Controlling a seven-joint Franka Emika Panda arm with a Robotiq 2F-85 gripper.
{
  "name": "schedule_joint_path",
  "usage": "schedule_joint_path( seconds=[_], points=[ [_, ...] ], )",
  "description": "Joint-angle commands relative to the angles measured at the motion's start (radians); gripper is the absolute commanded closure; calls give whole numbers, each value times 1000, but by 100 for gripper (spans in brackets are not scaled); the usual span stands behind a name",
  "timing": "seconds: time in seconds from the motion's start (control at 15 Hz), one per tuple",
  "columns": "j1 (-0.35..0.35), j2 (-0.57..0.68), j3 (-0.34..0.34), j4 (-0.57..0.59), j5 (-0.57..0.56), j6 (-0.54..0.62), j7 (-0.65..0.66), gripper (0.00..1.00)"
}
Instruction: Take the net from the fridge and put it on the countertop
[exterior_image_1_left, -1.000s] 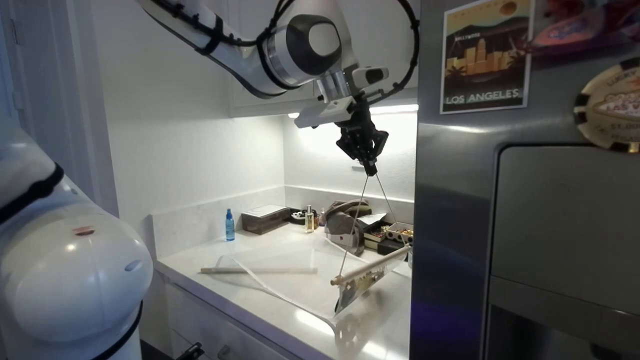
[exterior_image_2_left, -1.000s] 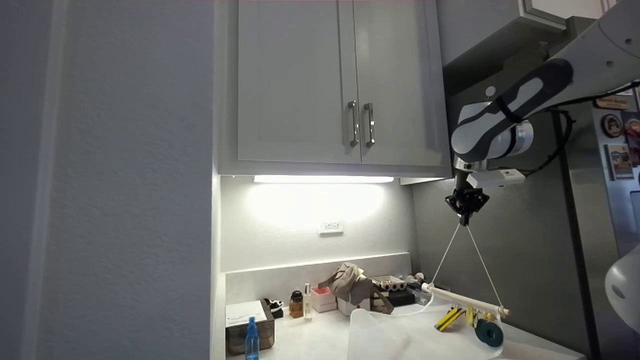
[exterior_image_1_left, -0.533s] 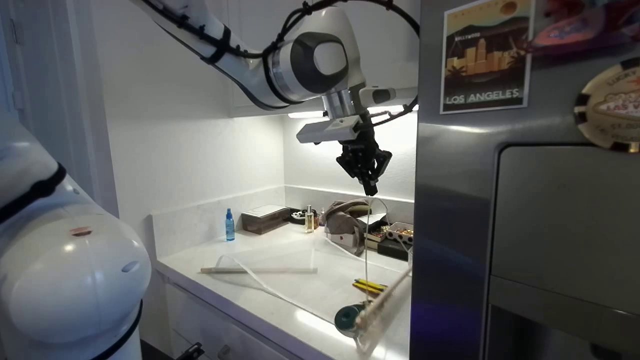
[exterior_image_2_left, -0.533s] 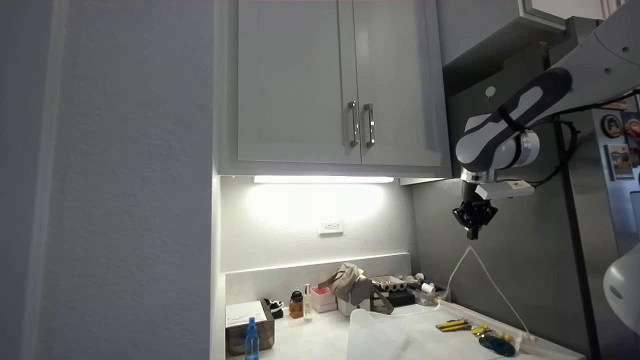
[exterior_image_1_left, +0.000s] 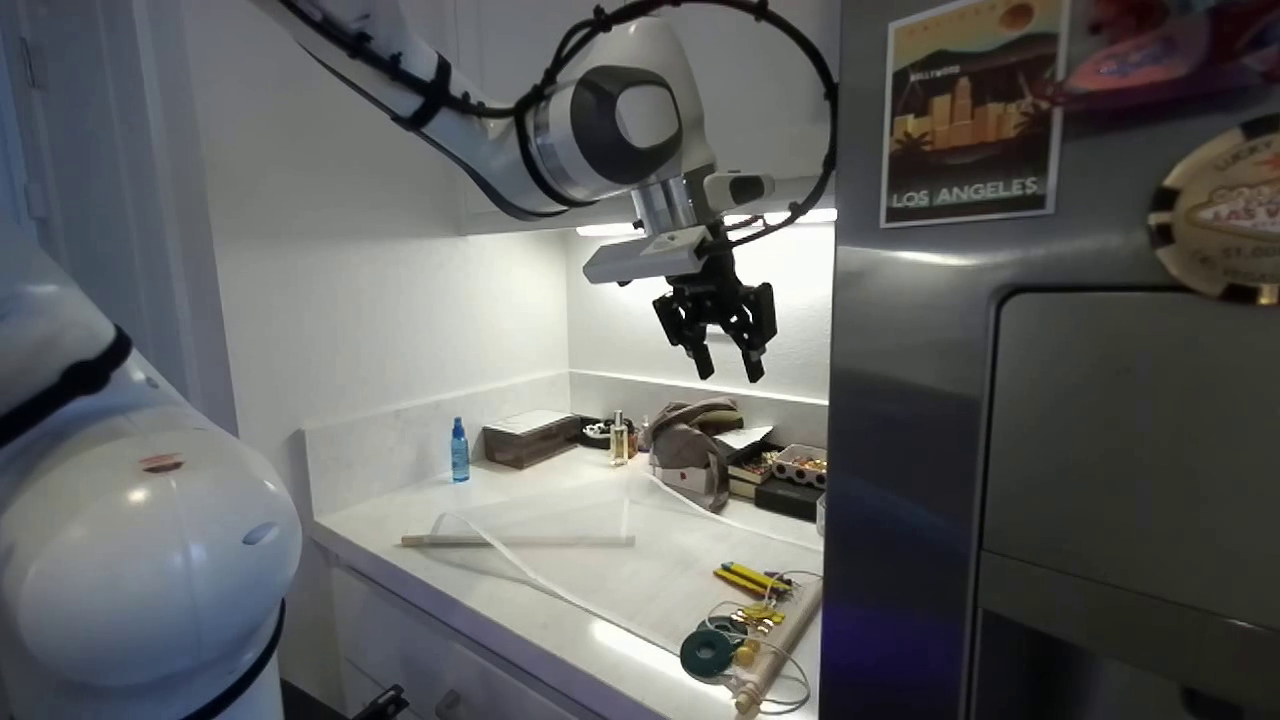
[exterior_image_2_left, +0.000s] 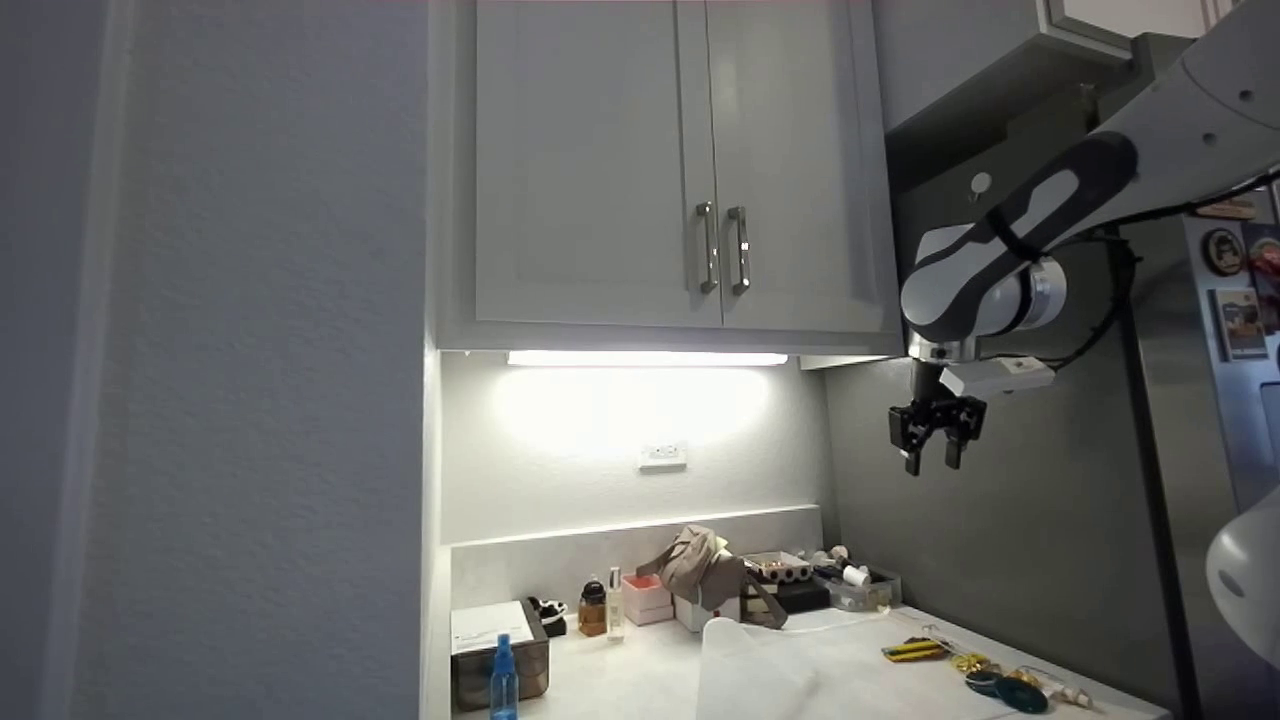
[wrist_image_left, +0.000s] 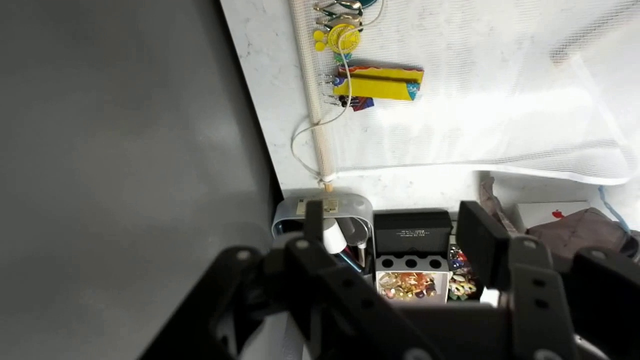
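The net is a whitish mesh sheet (exterior_image_1_left: 620, 515) with a pale rod (exterior_image_1_left: 785, 640) along one end, lying on the white countertop (exterior_image_1_left: 385, 510). Its cord (wrist_image_left: 348, 75) is slack and loops loosely over the rod. Green discs (exterior_image_1_left: 706, 652) and yellow pieces (wrist_image_left: 377, 87) lie by that rod, on the mesh. Above the counter, my gripper (exterior_image_1_left: 729, 371) hangs open and pointing down, apart from the net. Nothing sits between its fingers in the wrist view, where the gripper (wrist_image_left: 392, 220) shows from above. The grey fridge (exterior_image_1_left: 905, 400) stands right beside the rod end.
Under the gripper are a clear bin (wrist_image_left: 357, 202), a black box (wrist_image_left: 412, 232) and a bead tray (exterior_image_1_left: 803, 460). A brown cloth bag (exterior_image_1_left: 690, 440), a smoky box (exterior_image_1_left: 530, 442) and a blue spray bottle (exterior_image_1_left: 459, 455) line the back. Upper cabinets (exterior_image_2_left: 600, 170) hang overhead.
A second ago my gripper was shut on the cord, with the rod hanging from it. The cord slipped free, the rod dropped onto the counter, and the gripper's fingers spread.
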Motion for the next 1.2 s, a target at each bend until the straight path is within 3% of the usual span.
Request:
schedule_joint_path(
  seconds=[0.0,0.27,0.33,1.13],
  points=[
    [16,-50,29,-14,41,-57,-44,1],
    [64,-103,32,-10,112,-164,-94,0],
    [41,-52,38,1,86,-115,-61,0],
    [40,-51,38,3,89,-123,-65,0]
  ],
)
